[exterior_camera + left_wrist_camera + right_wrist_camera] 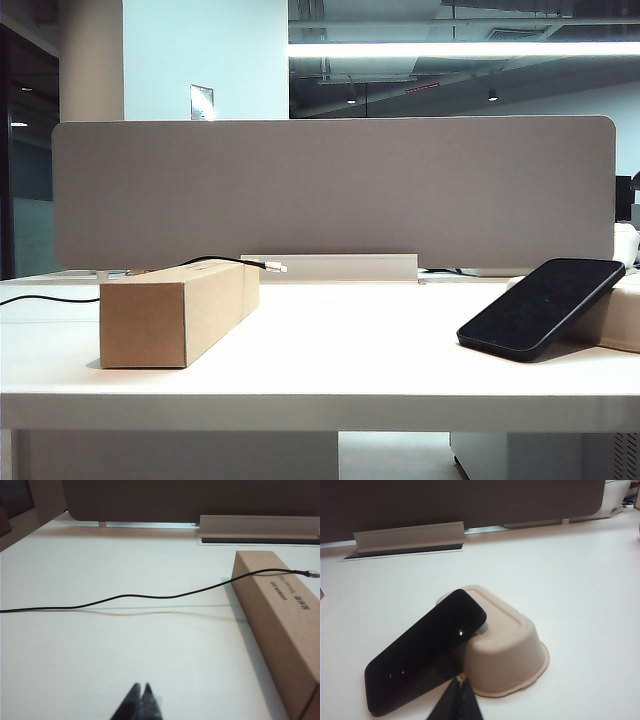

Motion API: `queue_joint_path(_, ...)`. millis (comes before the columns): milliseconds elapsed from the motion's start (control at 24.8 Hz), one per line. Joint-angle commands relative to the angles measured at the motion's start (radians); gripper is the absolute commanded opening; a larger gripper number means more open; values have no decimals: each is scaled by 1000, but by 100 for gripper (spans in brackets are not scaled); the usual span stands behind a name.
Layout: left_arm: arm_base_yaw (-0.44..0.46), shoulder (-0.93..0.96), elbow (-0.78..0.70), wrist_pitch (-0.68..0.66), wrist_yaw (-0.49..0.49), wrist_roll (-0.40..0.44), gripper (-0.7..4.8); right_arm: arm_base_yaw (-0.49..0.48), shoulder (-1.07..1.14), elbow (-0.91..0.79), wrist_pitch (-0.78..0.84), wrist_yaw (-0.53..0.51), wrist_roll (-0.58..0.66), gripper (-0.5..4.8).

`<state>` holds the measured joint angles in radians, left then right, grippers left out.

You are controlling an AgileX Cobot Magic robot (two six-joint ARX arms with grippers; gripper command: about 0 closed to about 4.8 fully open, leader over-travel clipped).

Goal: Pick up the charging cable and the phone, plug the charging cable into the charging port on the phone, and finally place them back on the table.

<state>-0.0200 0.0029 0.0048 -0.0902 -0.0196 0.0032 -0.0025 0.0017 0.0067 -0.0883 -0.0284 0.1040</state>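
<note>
The charging cable runs as a thin black cord across the white table and up over a brown cardboard box. Its white-and-silver plug tip sticks out past the box's right side. The phone, a glossy black slab, leans tilted against an upturned beige tray on the right of the table. Its charging port does not show. My left gripper is shut and empty, well short of the cable. My right gripper is shut and empty, just in front of the phone and tray. Neither gripper appears in the exterior view.
A grey fabric divider panel walls off the back of the table, with a pale metal cable cover at its foot. The table's thick front edge runs across the near side.
</note>
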Motion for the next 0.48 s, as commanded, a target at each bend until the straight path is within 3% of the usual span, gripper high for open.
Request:
queue_joint_path(40,0,1,3,9,0,-3,-5,1,-2,-5,10,4,-3,-1)
queue_joint_path(485,0,1,3,14,0,-3,-5,1,-2,-5,11,4,-3,-1)
